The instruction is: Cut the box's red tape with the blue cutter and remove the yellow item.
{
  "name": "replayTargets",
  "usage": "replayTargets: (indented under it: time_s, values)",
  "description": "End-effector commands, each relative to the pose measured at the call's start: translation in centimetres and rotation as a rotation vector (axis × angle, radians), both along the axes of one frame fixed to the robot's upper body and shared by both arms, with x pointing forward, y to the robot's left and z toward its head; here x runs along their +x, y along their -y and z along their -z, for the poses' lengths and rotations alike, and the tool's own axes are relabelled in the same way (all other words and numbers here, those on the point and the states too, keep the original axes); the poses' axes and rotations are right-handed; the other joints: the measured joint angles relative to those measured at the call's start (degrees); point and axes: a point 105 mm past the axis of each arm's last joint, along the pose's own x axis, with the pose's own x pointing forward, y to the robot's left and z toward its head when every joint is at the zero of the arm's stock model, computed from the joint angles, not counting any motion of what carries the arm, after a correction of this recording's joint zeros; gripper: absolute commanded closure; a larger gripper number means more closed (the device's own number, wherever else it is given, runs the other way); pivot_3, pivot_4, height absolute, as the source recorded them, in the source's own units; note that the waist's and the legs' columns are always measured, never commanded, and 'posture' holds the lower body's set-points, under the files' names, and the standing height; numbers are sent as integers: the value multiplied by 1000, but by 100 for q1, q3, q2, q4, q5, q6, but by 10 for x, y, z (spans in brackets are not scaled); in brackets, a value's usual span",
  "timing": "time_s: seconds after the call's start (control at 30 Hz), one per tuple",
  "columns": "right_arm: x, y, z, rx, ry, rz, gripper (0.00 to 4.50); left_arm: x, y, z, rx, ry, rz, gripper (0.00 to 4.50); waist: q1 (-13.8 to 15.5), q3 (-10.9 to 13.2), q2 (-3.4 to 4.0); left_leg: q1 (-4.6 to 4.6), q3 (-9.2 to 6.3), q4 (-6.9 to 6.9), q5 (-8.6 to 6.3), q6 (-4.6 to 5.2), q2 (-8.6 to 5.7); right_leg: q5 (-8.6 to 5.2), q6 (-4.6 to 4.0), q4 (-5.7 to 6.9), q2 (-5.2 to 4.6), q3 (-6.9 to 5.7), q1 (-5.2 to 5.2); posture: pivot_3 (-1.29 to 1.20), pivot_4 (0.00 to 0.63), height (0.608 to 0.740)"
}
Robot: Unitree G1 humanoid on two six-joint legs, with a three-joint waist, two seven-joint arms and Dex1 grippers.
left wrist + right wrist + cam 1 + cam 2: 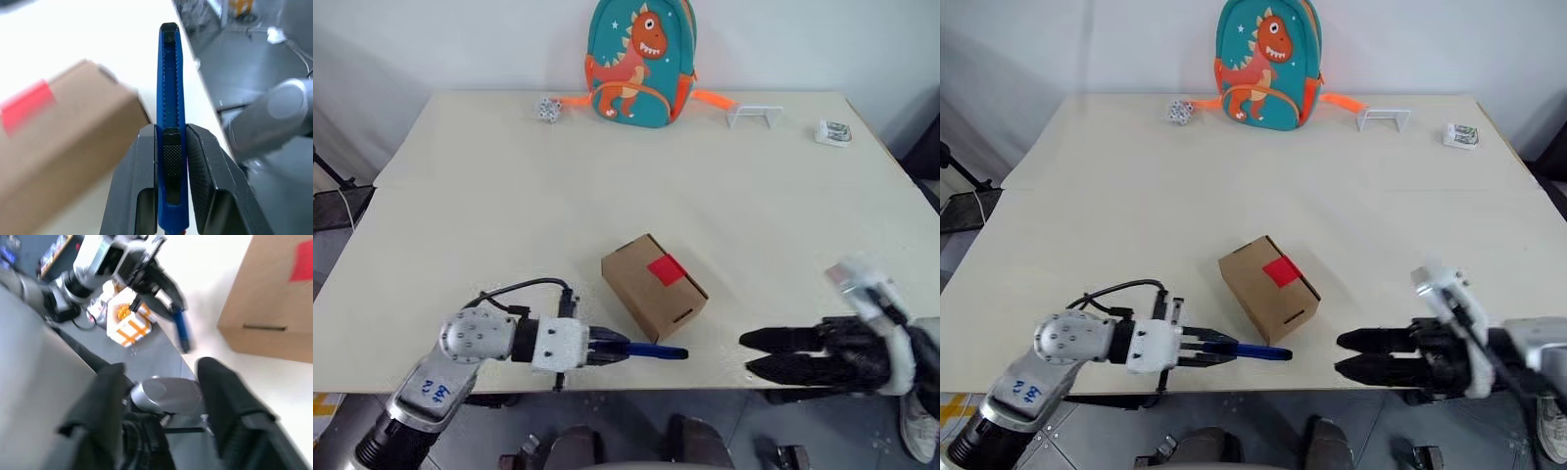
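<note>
Because the red tape (pixel 666 269) has yet to be sliced, the left pincer (pixel 607 348) is clamped on the blue cutter (pixel 656 352), holding it level with its tip toward 3 o'clock, just off the box (pixel 651 287) at its 6 o'clock side near the table (pixel 509 196) edge. That grip by the rear end leaves the length free to reach the tape, which sits unbroken on the box's top, so the yellow item is presumably inside. At 4 o'clock of the box, well apart, the right pincer (pixel 746 352) hangs with fingers parted, holding nothing, probably ready to take the cutter from the left one.
</note>
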Motion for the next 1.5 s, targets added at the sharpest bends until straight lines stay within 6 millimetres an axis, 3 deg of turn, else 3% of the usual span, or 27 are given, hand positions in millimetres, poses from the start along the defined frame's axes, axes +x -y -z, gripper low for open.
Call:
replayTargets:
  time_s: [0.03, 0.1, 0.23, 0.53, 1.03, 1.13, 1.5]
  values:
    - [3, -4, -23, 62, -13, 32, 556, 7, -1, -17, -12, 125, 20, 4026, 0, 1, -1, 0, 0, 0, 0, 0, 0, 0, 1, -1, 1, -2, 0, 0, 150, 740]
    - [12, -9, -27, 53, -12, 68, 9, 17, 4, -27, -16, 191, 20, 4026, 0, 6, 0, 0, 2, -1, 0, -1, 0, 1, 2, 1, 3, -2, 0, 0, 150, 740]
    - [26, -21, -29, 42, 21, 74, 9, 37, 18, -36, 21, 316, 25, 4026, -7, 11, -13, -8, 3, 4, 1, -2, -2, 6, 11, -9, 3, -5, -1, 0, 150, 740]
    - [64, -61, -6, -80, 9, 134, 9, 50, 43, -41, 13, 392, 76, 4026, -20, 20, -22, -85, 20, 31, 2, -17, 4, 13, 24, -10, 4, -57, -43, 0, 150, 740]
    - [76, -73, 22, -146, -111, 143, 9, 50, 50, -43, -3, 410, 67, 4026, -7, 23, -22, -112, 10, 83, -1, -11, 7, 24, 40, 0, 4, -60, -42, 0, 150, 740]
    - [76, -73, 24, -143, -123, 139, 630, 50, 50, -43, 0, 413, 66, 4026, -4, 23, -22, -113, 9, 83, -1, -11, 7, 24, 40, -1, 4, -61, -42, 0, 150, 740]
    - [78, -78, 23, -117, -122, 141, 4189, 47, 52, -44, -20, 378, 81, 4026, -6, 23, -22, -113, 9, 83, -1, -11, 7, 24, 40, 0, 4, -61, -42, 0, 150, 740]
